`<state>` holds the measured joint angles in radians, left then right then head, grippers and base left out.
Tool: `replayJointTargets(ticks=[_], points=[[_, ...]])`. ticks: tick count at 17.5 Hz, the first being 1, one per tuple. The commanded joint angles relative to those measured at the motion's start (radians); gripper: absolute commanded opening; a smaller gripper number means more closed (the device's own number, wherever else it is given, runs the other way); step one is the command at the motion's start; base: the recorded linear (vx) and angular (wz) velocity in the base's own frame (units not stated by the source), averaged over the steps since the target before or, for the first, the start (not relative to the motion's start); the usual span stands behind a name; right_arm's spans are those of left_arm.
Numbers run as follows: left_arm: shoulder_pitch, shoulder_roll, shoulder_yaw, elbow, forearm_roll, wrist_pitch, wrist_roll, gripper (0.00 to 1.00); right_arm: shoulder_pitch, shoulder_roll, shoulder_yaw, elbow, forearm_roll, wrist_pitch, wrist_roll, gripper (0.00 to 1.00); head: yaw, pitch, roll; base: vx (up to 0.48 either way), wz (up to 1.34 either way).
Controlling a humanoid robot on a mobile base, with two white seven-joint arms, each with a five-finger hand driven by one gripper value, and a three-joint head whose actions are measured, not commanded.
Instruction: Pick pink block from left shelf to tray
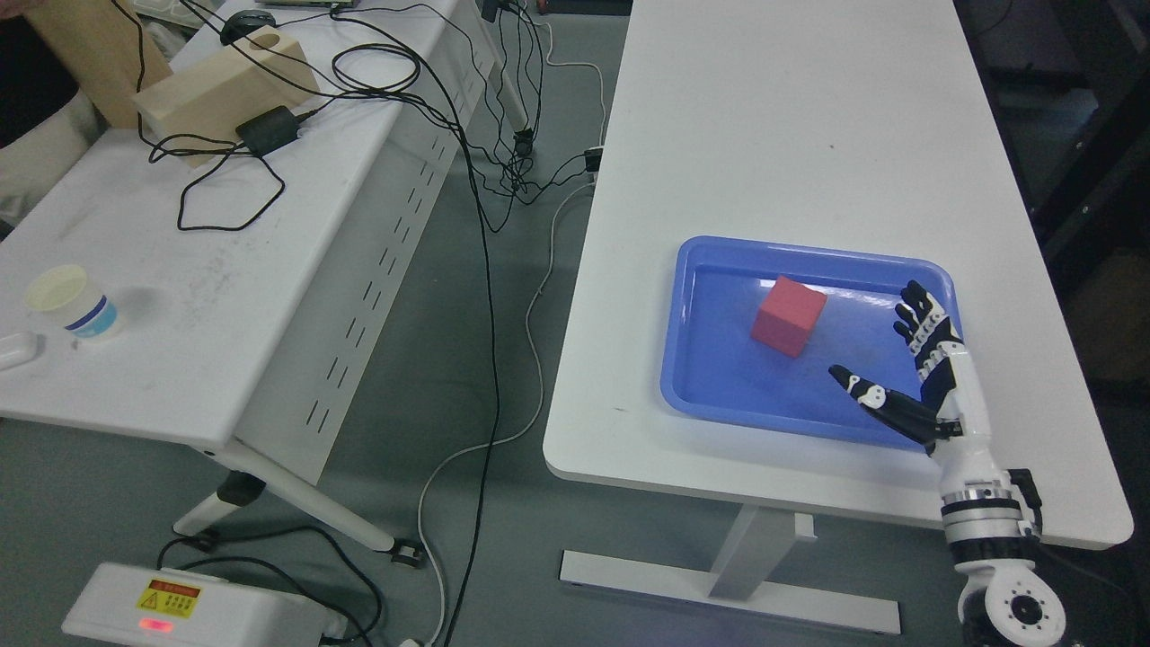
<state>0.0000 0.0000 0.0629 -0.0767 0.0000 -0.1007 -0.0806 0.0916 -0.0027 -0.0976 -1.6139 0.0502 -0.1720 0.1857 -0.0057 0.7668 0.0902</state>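
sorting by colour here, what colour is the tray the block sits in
Blue: the tray is solid blue, clearest in the head view.

Block point(789, 316) in tray point(719, 395) on right table point(791, 117); right hand point(916, 377) over tray's right end; cup point(72, 304) on left table point(216, 296).

We spot one sign only: a yellow warning label point(168, 598) with a black hazard triangle on the white box point(193, 613) at the lower left, its small print too blurred for us to read. A red band tops the label. The cup point(72, 304) carries a blue band, but we make out no words there.
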Motion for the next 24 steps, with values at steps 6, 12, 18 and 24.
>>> replayJointTargets(ticks=[6,12,18,24], points=[[0.009,0.017,0.0,0.0,-0.002,-0.001,0.001,1.0,-0.004,-0.015,-0.054,0.0,-0.004,0.026,0.003,1.0,0.0,0.0,0.0,-0.141,0.0],[0.009,0.017,0.0,0.0,-0.002,-0.001,0.001,1.0,-0.004,-0.015,-0.051,0.0,-0.004,0.029,0.009,1.0,0.0,0.0,0.0,-0.109,-0.31],[0.009,0.017,0.0,0.0,-0.002,-0.001,0.001,1.0,-0.004,-0.015,-0.048,0.0,-0.004,0.031,0.014,1.0,0.0,0.0,0.0,-0.142,-0.14],[0.009,0.017,0.0,0.0,-0.002,-0.001,0.001,1.0,-0.006,-0.015,-0.045,0.002,-0.004,0.031,0.015,1.0,0.0,0.0,0.0,-0.152,-0.02]])
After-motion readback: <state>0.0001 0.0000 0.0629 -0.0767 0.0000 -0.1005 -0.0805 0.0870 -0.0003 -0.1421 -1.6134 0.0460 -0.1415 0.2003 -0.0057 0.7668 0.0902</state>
